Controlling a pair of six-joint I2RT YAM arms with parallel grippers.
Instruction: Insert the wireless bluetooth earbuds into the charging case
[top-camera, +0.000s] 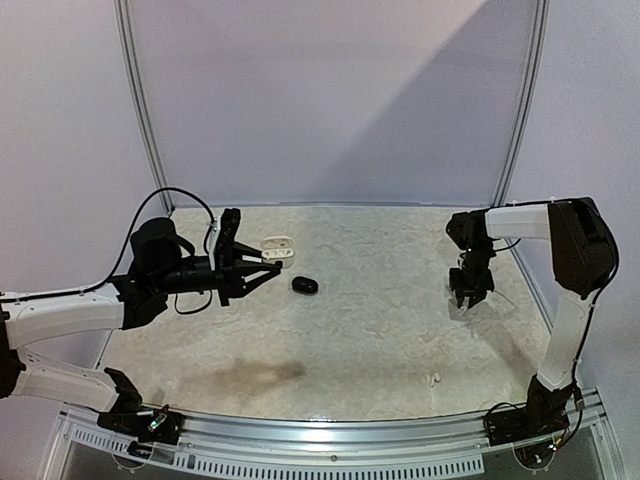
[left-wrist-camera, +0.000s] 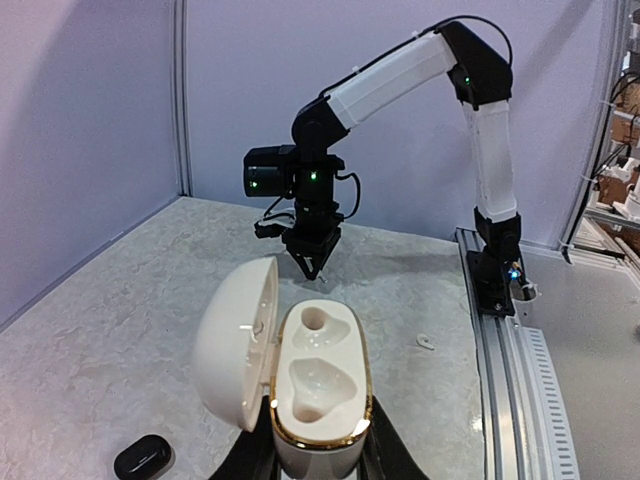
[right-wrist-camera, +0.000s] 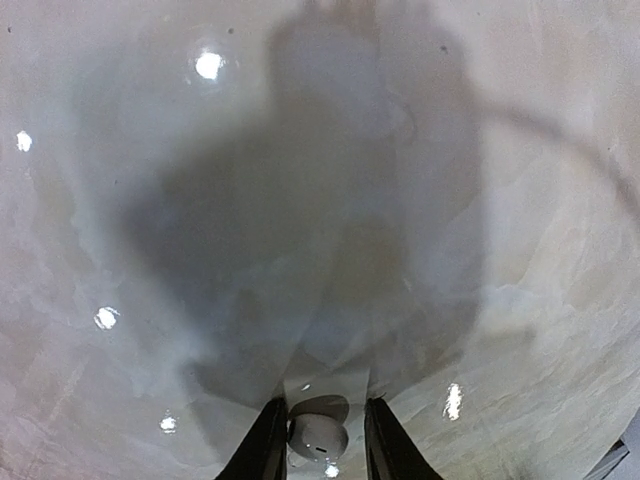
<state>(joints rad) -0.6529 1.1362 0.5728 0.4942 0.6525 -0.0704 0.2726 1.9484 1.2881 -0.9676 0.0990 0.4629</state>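
The right gripper (right-wrist-camera: 322, 415) straddles a tiny white earbud (right-wrist-camera: 318, 437) at the frame's bottom centre, probably light and slippery and best squeezed gently across its rounded body, while the left gripper (left-wrist-camera: 320, 450) clamps the open case (left-wrist-camera: 318, 385), both sockets empty.

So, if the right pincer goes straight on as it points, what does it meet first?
Probably the table: the right pincer points down at it, and the white bud between its fingers would touch first. Height unclear.
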